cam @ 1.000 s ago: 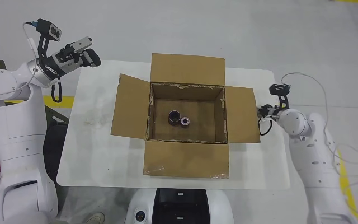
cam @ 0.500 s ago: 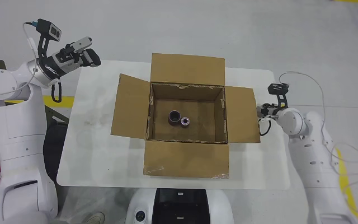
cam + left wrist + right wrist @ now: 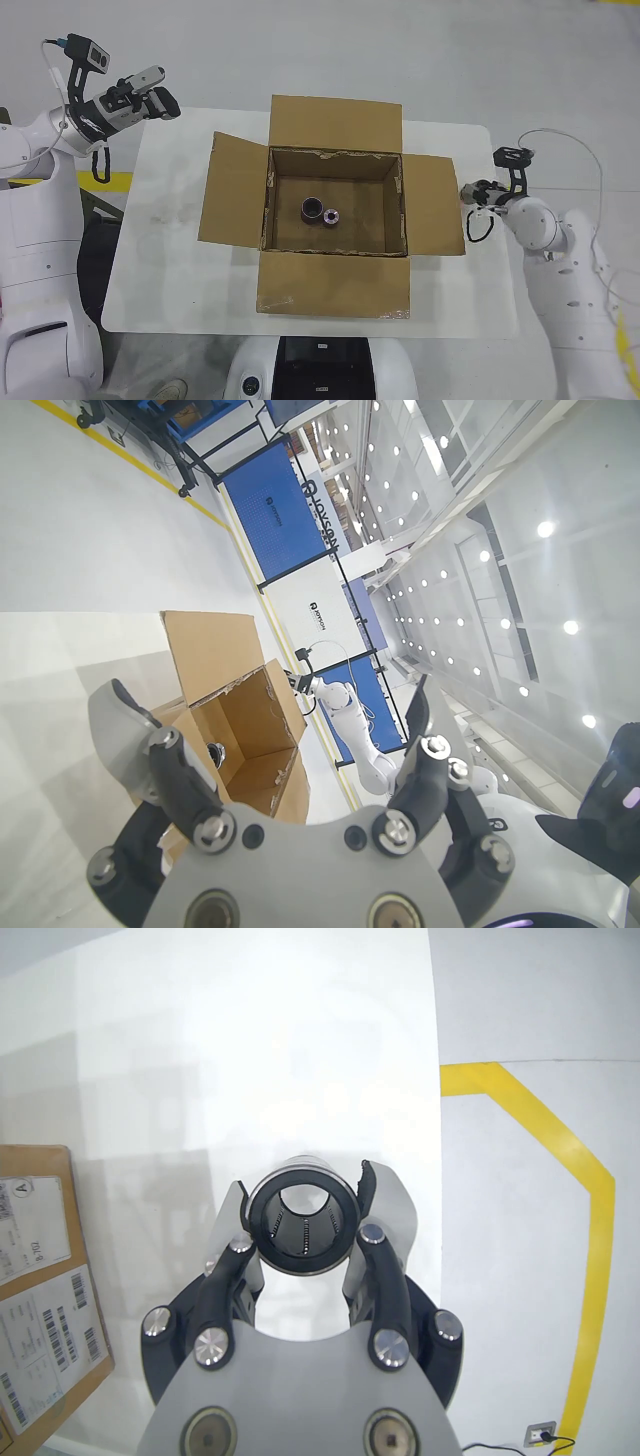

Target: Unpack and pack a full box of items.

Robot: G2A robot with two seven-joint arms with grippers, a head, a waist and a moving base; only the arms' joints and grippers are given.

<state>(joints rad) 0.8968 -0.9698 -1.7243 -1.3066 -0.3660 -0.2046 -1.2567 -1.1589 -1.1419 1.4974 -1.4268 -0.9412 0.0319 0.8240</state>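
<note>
Box on table centre, two bearings inside it

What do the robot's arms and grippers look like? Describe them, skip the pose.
The left arm and right arm have smooth white rounded shells. Each wrist carries a black camera on a bracket with a thin pale cable. The left gripper and right gripper share a grey metal plate, black curved links with silver bolts, and pale fingers with black pads.
</note>
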